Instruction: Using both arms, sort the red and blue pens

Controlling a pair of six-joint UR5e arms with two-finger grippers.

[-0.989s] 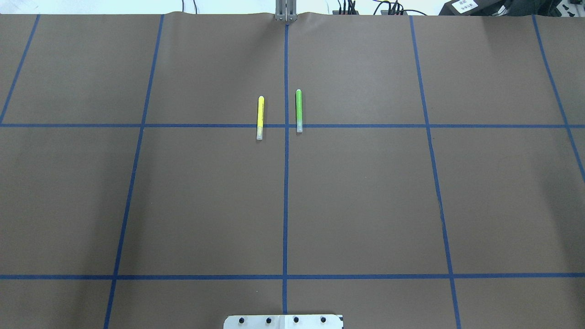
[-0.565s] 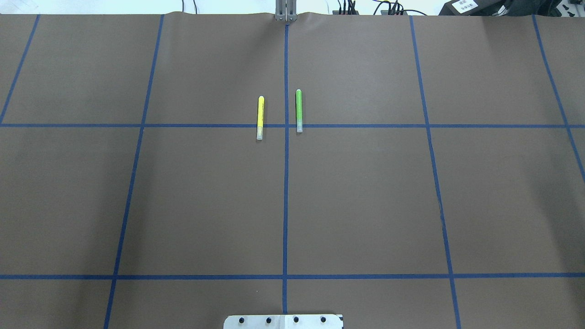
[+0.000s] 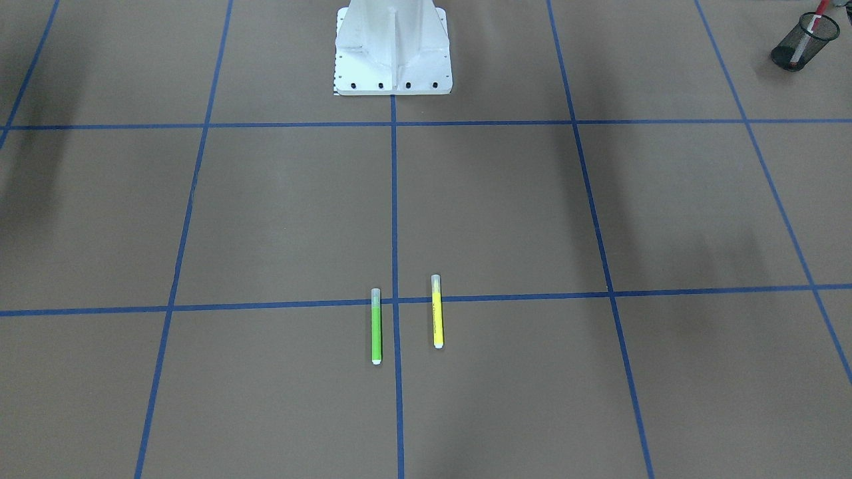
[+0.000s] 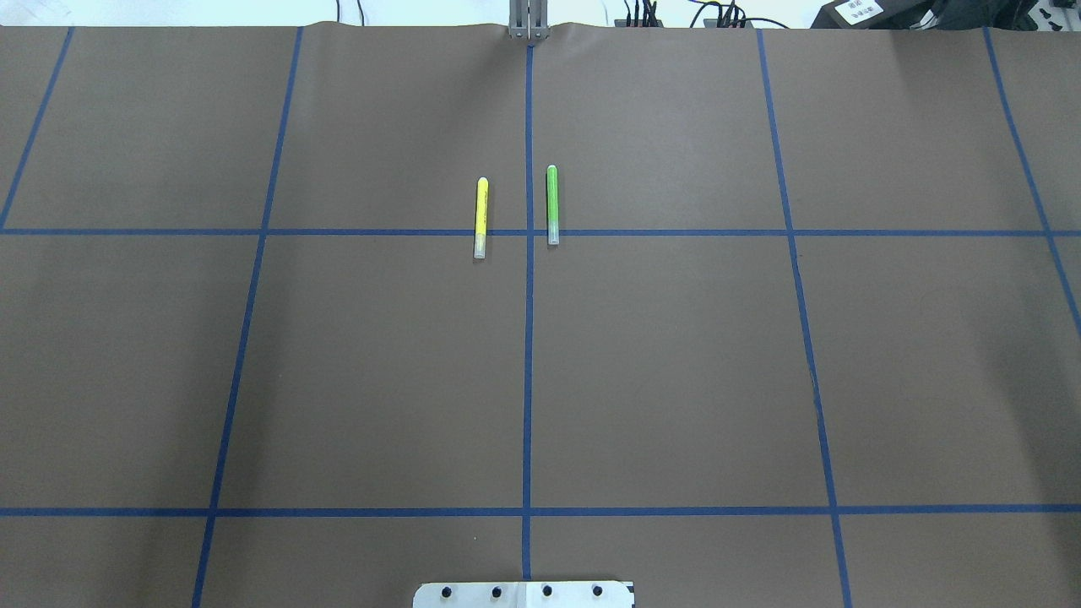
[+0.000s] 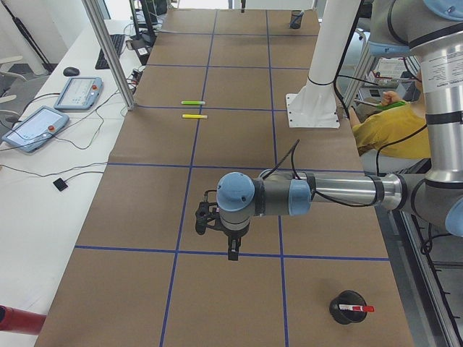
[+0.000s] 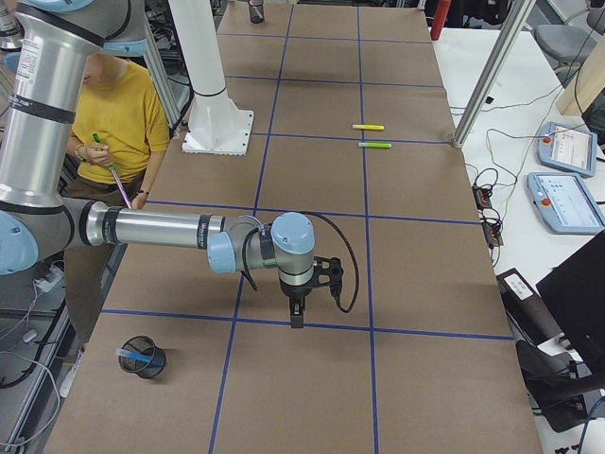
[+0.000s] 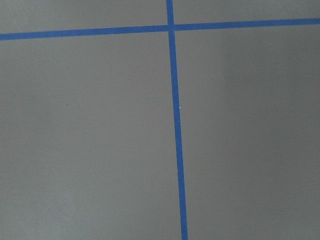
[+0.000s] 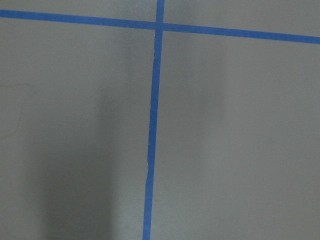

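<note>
The red pen [image 5: 356, 309] lies tilted in a black mesh cup [image 5: 347, 306] on the table's left end; the same red pen [image 3: 809, 30] shows in the front view's top right corner. The blue pen [image 6: 131, 354] rests in another black mesh cup [image 6: 145, 357] at the right end. My left gripper [image 5: 231, 253] hangs over the brown paper, a short way from the red pen's cup. My right gripper [image 6: 296, 319] hangs likewise near the blue pen's cup. Both grippers show only in the side views, so I cannot tell whether they are open or shut. Neither wrist view holds anything but paper and blue tape.
A yellow marker [image 4: 480, 218] and a green marker [image 4: 552, 205] lie side by side at the table's middle. The white pedestal base [image 3: 393, 50] stands at the robot's edge. A person in a yellow shirt [image 6: 118, 118] sits behind the robot. Tablets [image 5: 76, 92] lie beside the far edge.
</note>
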